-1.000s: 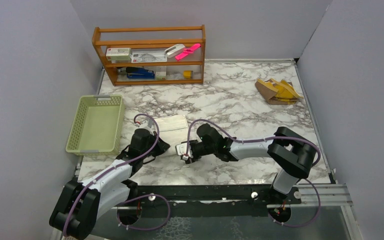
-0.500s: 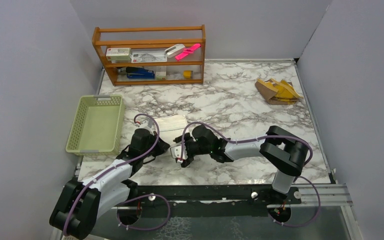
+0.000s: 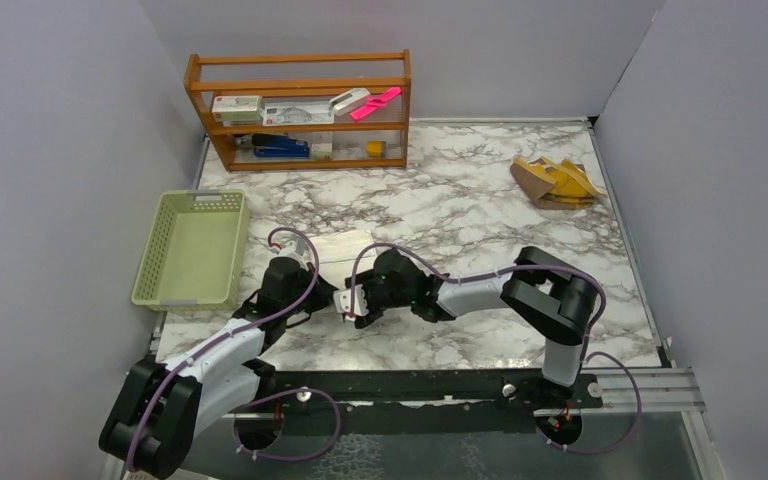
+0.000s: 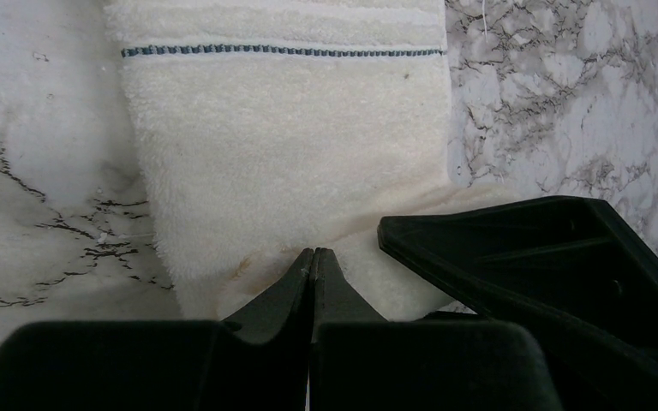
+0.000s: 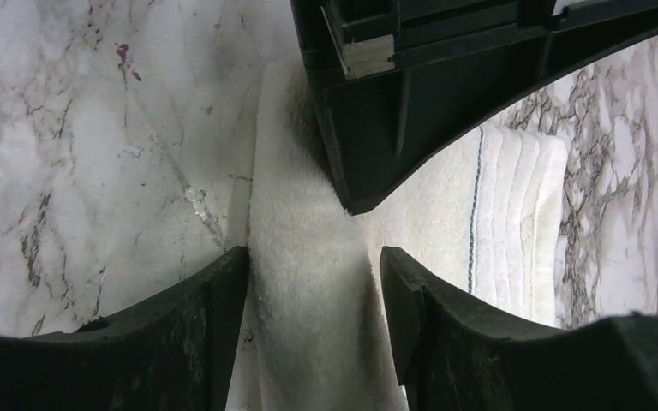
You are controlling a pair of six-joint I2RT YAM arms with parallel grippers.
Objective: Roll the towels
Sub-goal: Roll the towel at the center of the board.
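The white towel [image 3: 346, 246] lies flat on the marble, its near edge rolled up. My left gripper [image 3: 324, 296] is shut, and in the left wrist view its tips [image 4: 313, 252] press down on the white towel [image 4: 283, 145] close to that near edge. My right gripper [image 3: 348, 306] is open and straddles the rolled edge [image 5: 308, 300], which fills most of the gap in the right gripper [image 5: 314, 257]. The left gripper's black finger [image 5: 368, 145] comes down just ahead of it. The mustard-yellow towel [image 3: 557, 182] lies crumpled at the far right, away from both arms.
A pale green basket [image 3: 150, 250] stands at the left edge of the table beside my left arm. A wooden shelf [image 3: 300, 105] with boxes, a stapler and a pink item stands at the back. Grey walls close in the left, right and back sides.
My right gripper has slid left along the towel's near edge until it is next to my left gripper, and its jaws now stand wider. The left arm has not moved.
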